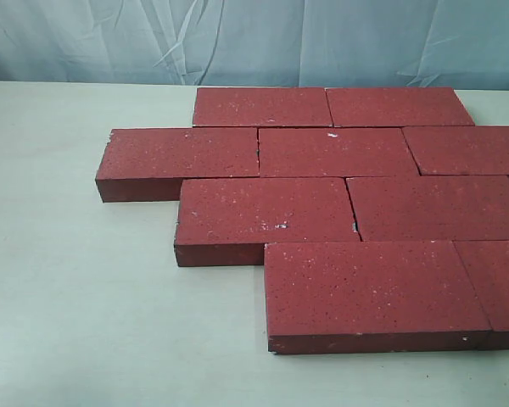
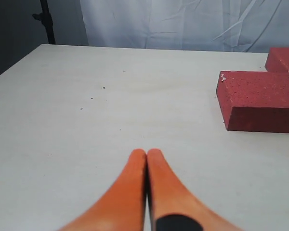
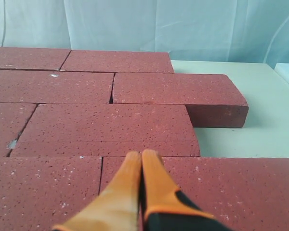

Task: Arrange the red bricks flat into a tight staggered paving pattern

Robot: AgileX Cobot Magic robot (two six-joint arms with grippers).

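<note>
Tips pressed together, empty, on left gripper (image 2: 146, 153) and right gripper (image 3: 141, 155); suggest a flat closed-tip nudge of third-row brick (image 1: 263, 208) toward 3 o'clock, tightening red bricks (image 1: 339, 153).

Soft even light, faint shadows, near hands blurred

Dark red white-flecked bricks (image 1: 335, 153); pale cream table (image 1: 76, 314).
</note>
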